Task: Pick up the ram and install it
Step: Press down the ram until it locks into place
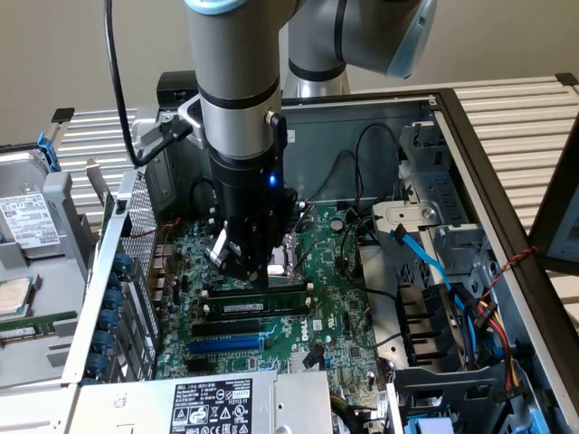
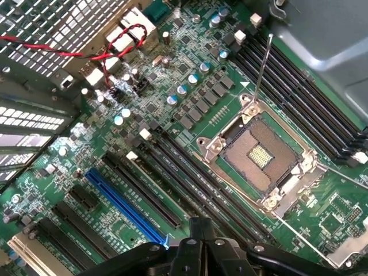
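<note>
The gripper (image 1: 256,274), pressed together, seems to push the ram (image 1: 258,291) into its slot (image 1: 255,309); seating calls for firm, even downward pressure.

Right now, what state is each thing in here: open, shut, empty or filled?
gripper: shut, low over the motherboard's slots.
ram: lying along a black slot, close by the gripper's tip.
processor socket: empty, contacts bare.
blue slot: empty.
computer case: side open, insides exposed.
</note>
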Tool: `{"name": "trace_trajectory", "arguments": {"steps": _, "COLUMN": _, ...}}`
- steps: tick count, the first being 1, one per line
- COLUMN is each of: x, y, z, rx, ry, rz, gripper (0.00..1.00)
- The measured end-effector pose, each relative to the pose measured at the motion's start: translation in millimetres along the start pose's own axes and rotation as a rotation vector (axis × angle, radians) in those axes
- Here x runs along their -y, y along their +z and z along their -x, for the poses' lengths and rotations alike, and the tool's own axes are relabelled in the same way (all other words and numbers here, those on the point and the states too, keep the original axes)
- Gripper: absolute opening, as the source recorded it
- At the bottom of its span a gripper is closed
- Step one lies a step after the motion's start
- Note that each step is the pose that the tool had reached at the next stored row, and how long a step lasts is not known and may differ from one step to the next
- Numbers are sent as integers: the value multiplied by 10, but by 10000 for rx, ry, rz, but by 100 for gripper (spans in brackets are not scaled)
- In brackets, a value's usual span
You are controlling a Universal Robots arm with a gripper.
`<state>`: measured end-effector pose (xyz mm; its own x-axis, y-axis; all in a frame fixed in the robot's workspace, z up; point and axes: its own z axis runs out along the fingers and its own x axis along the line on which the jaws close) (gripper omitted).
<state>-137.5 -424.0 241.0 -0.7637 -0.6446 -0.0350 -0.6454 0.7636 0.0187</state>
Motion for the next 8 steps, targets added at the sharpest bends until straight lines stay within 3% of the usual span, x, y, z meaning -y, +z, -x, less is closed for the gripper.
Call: {"name": "trace_trajectory", "arguments": {"steps": 8, "x": 0, "y": 0, "z": 0, "rx": 26, "ry": 1325, "rz": -46, "gripper": 10}}
